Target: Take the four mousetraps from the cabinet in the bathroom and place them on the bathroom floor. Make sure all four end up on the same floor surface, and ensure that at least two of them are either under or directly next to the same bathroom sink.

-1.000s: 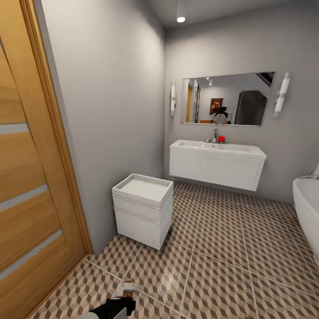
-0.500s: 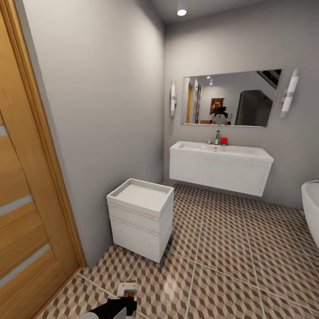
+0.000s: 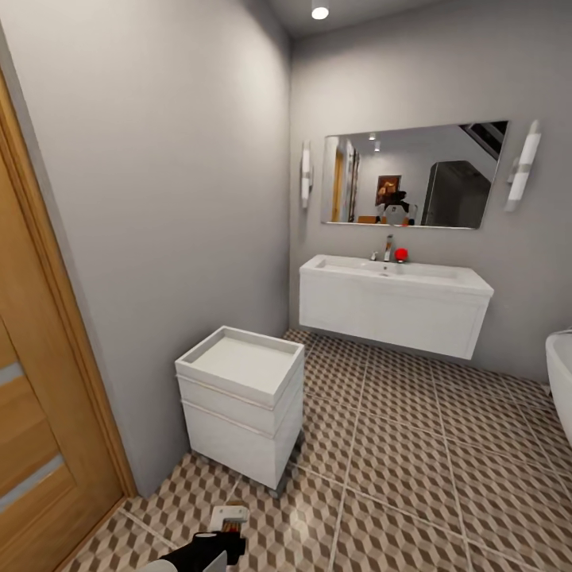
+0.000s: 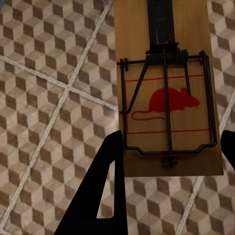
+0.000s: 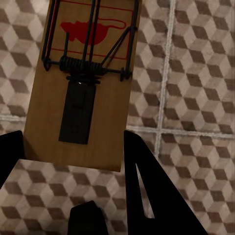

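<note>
Cube-patterned brown, beige and white tiled bathroom floor (image 3: 413, 445).
Wide white wall-hung rectangular sink (image 3: 393, 306), chrome tap, on the far wall.
Low white drawer unit (image 3: 238, 405), against the left-hand grey wall.
Left gripper (image 4: 169, 161): black fingers closed against a tan wooden mousetrap (image 4: 169, 98), red mouse mark, above floor.
Right gripper (image 5: 73, 147): likewise clasping a second tan wooden mousetrap (image 5: 85, 83).

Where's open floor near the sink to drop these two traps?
Bare bathroom floor runs under the bathroom sink and out between the white drawer unit and the bathtub. Tightest beside the drawer unit, by the wall and door. Each gripper holds a mousetrap.
</note>
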Available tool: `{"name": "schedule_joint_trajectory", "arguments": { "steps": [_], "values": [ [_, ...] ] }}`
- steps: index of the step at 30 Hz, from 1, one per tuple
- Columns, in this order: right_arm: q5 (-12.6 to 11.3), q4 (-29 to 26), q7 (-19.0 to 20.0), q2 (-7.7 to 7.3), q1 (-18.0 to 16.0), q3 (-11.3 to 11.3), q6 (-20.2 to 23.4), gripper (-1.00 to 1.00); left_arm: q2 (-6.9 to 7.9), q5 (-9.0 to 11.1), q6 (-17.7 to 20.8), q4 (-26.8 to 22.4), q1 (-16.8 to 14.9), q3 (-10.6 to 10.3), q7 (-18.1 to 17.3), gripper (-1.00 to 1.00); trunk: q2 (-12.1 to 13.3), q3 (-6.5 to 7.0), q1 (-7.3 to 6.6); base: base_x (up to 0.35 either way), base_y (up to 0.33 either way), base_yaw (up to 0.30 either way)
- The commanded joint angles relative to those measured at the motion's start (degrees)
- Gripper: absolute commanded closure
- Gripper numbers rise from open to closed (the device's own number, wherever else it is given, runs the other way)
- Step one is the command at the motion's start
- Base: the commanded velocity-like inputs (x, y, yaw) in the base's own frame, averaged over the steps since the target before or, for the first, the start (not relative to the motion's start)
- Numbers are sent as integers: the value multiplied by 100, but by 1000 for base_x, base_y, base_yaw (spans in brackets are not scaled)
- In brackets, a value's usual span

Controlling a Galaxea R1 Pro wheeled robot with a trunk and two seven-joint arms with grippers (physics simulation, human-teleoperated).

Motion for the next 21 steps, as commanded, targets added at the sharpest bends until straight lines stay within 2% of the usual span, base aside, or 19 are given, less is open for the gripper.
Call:
{"name": "schedule_joint_trajectory", "arguments": {
  "steps": [1,21],
  "values": [
    [-55,5,5,-1,-7,-7,6,100,-2,-49,26,-3,-4,39,26,100,-3,-6,0,25,-19,0],
    [-46,5,5,-1,-7,2,6,100,-2,-22,26,3,-4,43,17,100,-3,-6,0,17,-60,0]
  ]
}}
